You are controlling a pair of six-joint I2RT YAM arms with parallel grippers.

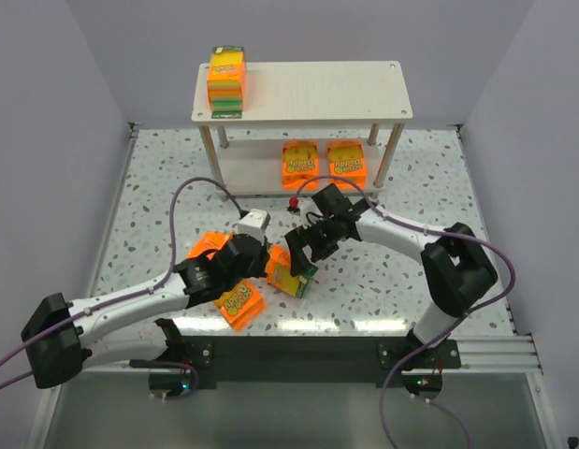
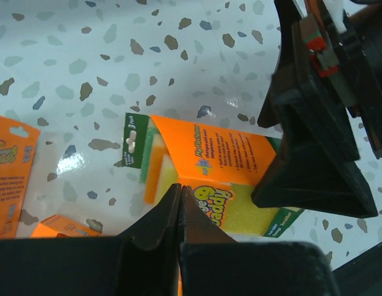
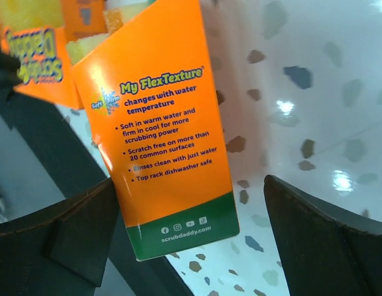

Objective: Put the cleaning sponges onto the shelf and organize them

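One sponge pack [image 1: 291, 271] lies on the table between my two grippers; it also shows in the left wrist view [image 2: 221, 163] and the right wrist view [image 3: 163, 135]. My left gripper [image 1: 267, 256] is shut and empty, its tips [image 2: 180, 190] right over this pack's near edge. My right gripper [image 1: 303, 245] is open, and the pack's green end sits between its fingers [image 3: 189, 185], close to the left finger. Another pack [image 1: 238, 301] lies by the left arm, and a third [image 1: 207, 245] is partly hidden under it. The shelf [image 1: 308, 91] holds one pack [image 1: 227, 79] on top and two packs [image 1: 300, 164] [image 1: 346, 161] on the lower board.
The right gripper's black fingers [image 2: 314, 154] crowd the right of the left wrist view. A small red part [image 1: 294, 204] sits on the right gripper. Grey walls close the table on three sides. Purple cables trail from both arms.
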